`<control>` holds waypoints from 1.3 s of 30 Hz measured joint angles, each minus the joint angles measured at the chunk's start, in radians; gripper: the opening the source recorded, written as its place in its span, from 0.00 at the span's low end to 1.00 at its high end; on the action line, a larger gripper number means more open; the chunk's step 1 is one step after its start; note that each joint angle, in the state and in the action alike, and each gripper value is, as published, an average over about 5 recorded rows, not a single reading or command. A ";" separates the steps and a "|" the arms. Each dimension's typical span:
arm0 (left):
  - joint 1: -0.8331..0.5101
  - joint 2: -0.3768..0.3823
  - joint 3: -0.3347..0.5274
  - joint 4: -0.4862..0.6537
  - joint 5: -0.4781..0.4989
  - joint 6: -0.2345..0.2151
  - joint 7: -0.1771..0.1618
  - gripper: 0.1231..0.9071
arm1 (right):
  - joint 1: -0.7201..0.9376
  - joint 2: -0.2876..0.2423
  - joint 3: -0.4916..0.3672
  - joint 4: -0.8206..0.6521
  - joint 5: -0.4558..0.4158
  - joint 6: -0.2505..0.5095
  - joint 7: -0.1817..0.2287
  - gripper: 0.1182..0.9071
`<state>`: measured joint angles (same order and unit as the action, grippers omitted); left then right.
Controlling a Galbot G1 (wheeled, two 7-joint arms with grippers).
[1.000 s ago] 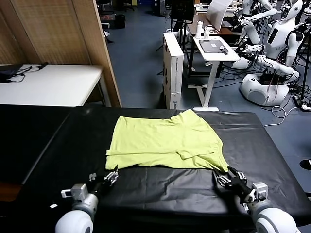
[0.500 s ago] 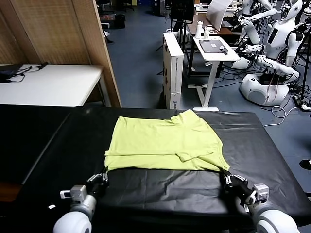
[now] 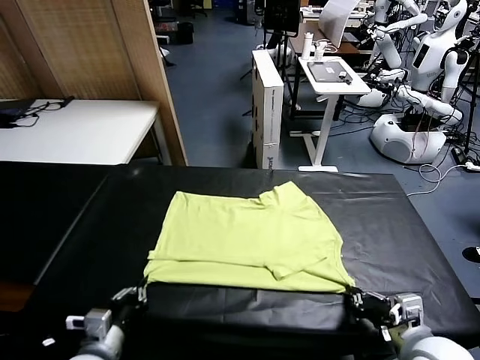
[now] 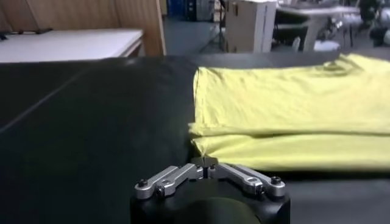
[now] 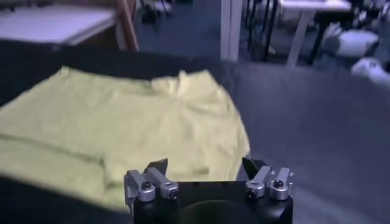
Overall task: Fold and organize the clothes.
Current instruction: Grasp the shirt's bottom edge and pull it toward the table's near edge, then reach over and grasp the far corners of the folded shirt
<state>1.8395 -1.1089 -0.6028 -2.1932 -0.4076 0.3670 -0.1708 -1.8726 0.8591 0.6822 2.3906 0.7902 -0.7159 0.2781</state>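
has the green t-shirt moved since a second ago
Yes. The T-shirt slid toward the robot: its far edge now lies farther from the black table's back edge.

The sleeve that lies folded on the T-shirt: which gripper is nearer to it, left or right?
Right. The right gripper is at the T-shirt's near right corner, just below the sleeve. The left gripper is at the near left corner, farther away.
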 joint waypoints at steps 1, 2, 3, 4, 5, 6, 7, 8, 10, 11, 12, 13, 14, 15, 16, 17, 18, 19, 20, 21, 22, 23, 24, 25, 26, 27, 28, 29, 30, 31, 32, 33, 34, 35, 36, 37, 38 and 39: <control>0.004 -0.002 0.000 -0.002 -0.002 0.000 -0.003 1.00 | -0.005 -0.001 0.003 0.005 0.000 -0.007 0.003 0.97; 0.007 -0.005 0.000 -0.004 -0.003 0.000 -0.006 1.00 | -0.010 -0.002 0.006 0.011 0.001 -0.012 0.008 0.99; 0.009 -0.007 0.001 -0.007 -0.005 0.002 -0.008 1.00 | -0.014 -0.003 0.009 0.017 0.002 -0.016 0.013 0.99; 0.010 -0.009 0.001 -0.009 -0.006 0.005 -0.010 1.00 | -0.016 -0.004 0.012 0.022 0.003 -0.016 0.019 1.00; 0.012 -0.010 0.001 -0.011 -0.006 0.008 -0.012 1.00 | -0.018 -0.004 0.016 0.029 0.005 -0.013 0.024 1.00; 0.013 -0.010 0.000 -0.014 -0.007 0.011 -0.012 1.00 | -0.017 -0.004 0.020 0.037 0.009 -0.007 0.028 1.00; 0.014 -0.010 0.000 -0.016 -0.008 0.015 -0.013 1.00 | -0.015 -0.006 0.025 0.045 0.016 0.001 0.030 1.00; 0.015 -0.009 -0.002 -0.019 -0.009 0.019 -0.013 1.00 | -0.011 -0.008 0.030 0.053 0.027 0.010 0.030 1.00; 0.018 -0.009 -0.006 -0.024 -0.012 0.026 -0.017 1.00 | 0.005 -0.016 0.045 0.065 0.054 0.028 0.027 1.00; 0.019 -0.009 -0.009 -0.026 -0.014 0.030 -0.021 1.00 | 0.018 -0.021 0.051 0.068 0.069 0.036 0.023 1.00; 0.019 -0.009 -0.012 -0.028 -0.017 0.034 -0.024 1.00 | 0.033 -0.028 0.056 0.068 0.080 0.044 0.020 1.00; 0.020 -0.009 -0.016 -0.029 -0.021 0.038 -0.028 1.00 | 0.051 -0.035 0.059 0.065 0.088 0.051 0.015 1.00; 0.020 -0.009 -0.020 -0.031 -0.027 0.041 -0.030 1.00 | 0.073 -0.044 0.059 0.058 0.096 0.060 0.010 1.00; 0.021 -0.009 -0.025 -0.034 -0.036 0.043 -0.030 1.00 | 0.099 -0.054 0.056 0.049 0.103 0.067 0.005 1.00; 0.020 -0.010 -0.032 -0.037 -0.046 0.045 -0.029 1.00 | 0.129 -0.065 0.050 0.035 0.110 0.074 0.002 1.00; 0.019 -0.010 -0.040 -0.041 -0.058 0.046 -0.027 1.00 | 0.164 -0.075 0.042 0.018 0.119 0.080 -0.001 1.00; 0.017 -0.010 -0.049 -0.044 -0.070 0.048 -0.025 1.00 | 0.202 -0.086 0.031 -0.003 0.133 0.084 -0.003 1.00; 0.011 -0.011 -0.060 -0.046 -0.080 0.053 -0.022 1.00 | 0.245 -0.096 0.017 -0.028 0.148 0.085 -0.004 1.00; 0.004 -0.010 -0.072 -0.047 -0.087 0.059 -0.019 1.00 | 0.291 -0.104 0.001 -0.056 0.164 0.084 -0.008 1.00; -0.007 -0.009 -0.082 -0.047 -0.093 0.066 -0.015 1.00 | 0.339 -0.110 -0.017 -0.086 0.180 0.080 -0.015 1.00; -0.021 -0.008 -0.092 -0.045 -0.099 0.074 -0.011 1.00 | 0.387 -0.115 -0.038 -0.118 0.196 0.076 -0.024 1.00; -0.038 -0.006 -0.098 -0.042 -0.107 0.081 -0.007 1.00 | 0.436 -0.118 -0.060 -0.153 0.208 0.072 -0.035 1.00; -0.056 -0.003 -0.102 -0.038 -0.118 0.086 -0.005 1.00 | 0.484 -0.120 -0.084 -0.188 0.217 0.068 -0.047 1.00; -0.077 0.000 -0.104 -0.033 -0.131 0.089 -0.006 1.00 | 0.530 -0.120 -0.108 -0.222 0.223 0.063 -0.058 1.00; -0.101 0.002 -0.104 -0.028 -0.144 0.092 -0.011 1.00 | 0.576 -0.120 -0.133 -0.256 0.228 0.059 -0.067 1.00; -0.125 0.004 -0.102 -0.023 -0.158 0.094 -0.023 1.00 | 0.622 -0.120 -0.159 -0.291 0.231 0.055 -0.075 1.00; -0.152 0.006 -0.098 -0.016 -0.174 0.099 -0.040 1.00 | 0.666 -0.119 -0.185 -0.325 0.233 0.051 -0.081 1.00; -0.181 0.007 -0.091 -0.008 -0.191 0.105 -0.062 1.00 | 0.709 -0.118 -0.213 -0.359 0.235 0.047 -0.088 1.00; -0.211 0.007 -0.084 0.001 -0.211 0.112 -0.083 1.00 | 0.750 -0.116 -0.241 -0.393 0.236 0.044 -0.096 1.00; -0.243 0.008 -0.074 0.010 -0.234 0.119 -0.103 1.00 | 0.789 -0.114 -0.268 -0.427 0.238 0.041 -0.105 1.00; -0.276 0.010 -0.064 0.021 -0.258 0.125 -0.120 1.00 | 0.827 -0.112 -0.295 -0.460 0.243 0.035 -0.114 1.00; -0.309 0.012 -0.055 0.031 -0.282 0.130 -0.133 1.00 | 0.862 -0.109 -0.322 -0.493 0.250 0.029 -0.123 1.00; -0.342 0.014 -0.044 0.042 -0.306 0.136 -0.142 1.00 | 0.896 -0.106 -0.348 -0.526 0.260 0.022 -0.132 1.00; -0.376 0.017 -0.034 0.055 -0.329 0.142 -0.149 1.00 | 0.928 -0.104 -0.372 -0.557 0.272 0.014 -0.140 1.00; -0.409 0.021 -0.023 0.069 -0.351 0.150 -0.155 1.00 | 0.960 -0.101 -0.397 -0.587 0.285 0.006 -0.146 1.00; -0.443 0.025 -0.011 0.084 -0.374 0.160 -0.159 1.00 | 0.989 -0.099 -0.420 -0.615 0.296 -0.001 -0.151 1.00; -0.476 0.029 0.001 0.101 -0.395 0.171 -0.161 1.00 | 1.017 -0.096 -0.442 -0.642 0.303 -0.007 -0.156 1.00; -0.507 0.033 0.013 0.118 -0.415 0.183 -0.161 1.00 | 1.043 -0.093 -0.464 -0.666 0.307 -0.012 -0.159 1.00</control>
<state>1.3324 -1.0763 -0.5903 -2.0753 -0.8227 0.5496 -0.3322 -0.8292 0.7665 0.2179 1.7245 1.0972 -0.7278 0.1188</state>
